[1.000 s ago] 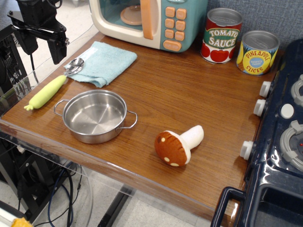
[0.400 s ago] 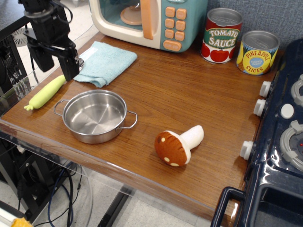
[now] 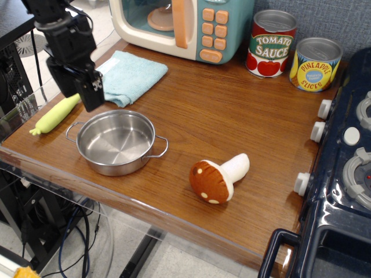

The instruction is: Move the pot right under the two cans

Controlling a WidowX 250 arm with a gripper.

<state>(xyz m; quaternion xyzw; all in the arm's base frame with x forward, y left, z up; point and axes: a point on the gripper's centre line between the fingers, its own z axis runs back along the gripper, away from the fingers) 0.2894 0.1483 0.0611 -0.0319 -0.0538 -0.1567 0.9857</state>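
The shiny steel pot [image 3: 116, 142] with two wire loop handles sits near the table's front left edge. The red-and-green "Tomato Sauce" can [image 3: 272, 44] and the yellow-and-blue "Pineapple Slices" can [image 3: 315, 64] stand side by side at the back right. My black gripper [image 3: 81, 92] hangs just above and behind the pot's far left rim, not touching it. Its fingers stand apart and hold nothing.
A teal cloth [image 3: 128, 76] lies behind the pot, a yellow-green toy vegetable [image 3: 55, 114] to its left. A toy mushroom [image 3: 218, 178] lies right of the pot. A toy microwave [image 3: 181, 24] stands at the back, a toy stove [image 3: 348, 162] at the right.
My gripper has moved right and down, from over the table's far left edge to just above the pot's far left rim. Nothing else moved.
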